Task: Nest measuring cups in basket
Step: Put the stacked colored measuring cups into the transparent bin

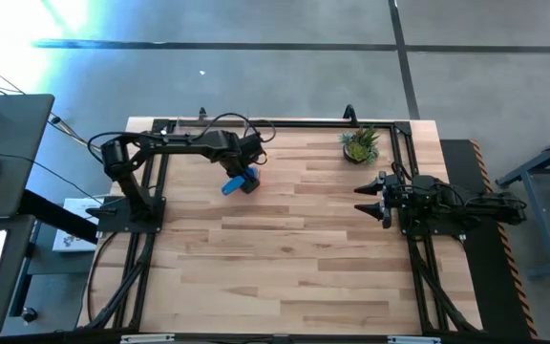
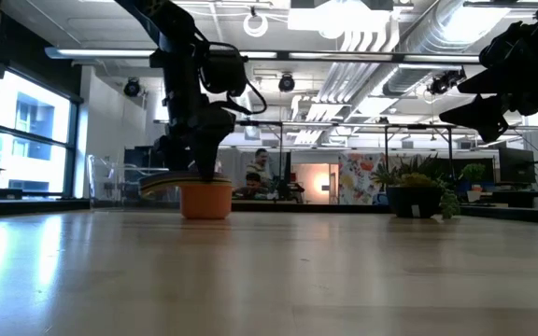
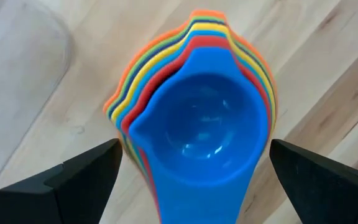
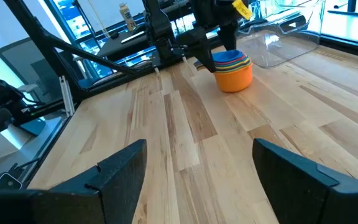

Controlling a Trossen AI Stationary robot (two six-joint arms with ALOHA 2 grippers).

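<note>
The measuring cups (image 3: 197,118) sit nested in one stack on the wooden table, the blue one innermost and on top, the orange one (image 2: 205,200) outermost with its bottom on the wood. My left gripper (image 3: 194,158) points down over the stack (image 1: 240,183), open, with one finger on either side of the cups. The basket (image 4: 284,28), a clear bin, stands just beyond the stack toward the table's far left. My right gripper (image 1: 363,198) waits open and level at the table's right side.
A small potted green plant (image 1: 360,143) stands near the far right corner. A black frame (image 1: 285,124) runs along the table's far edge and sides. Bare wood (image 1: 285,248) stretches across the middle and near side.
</note>
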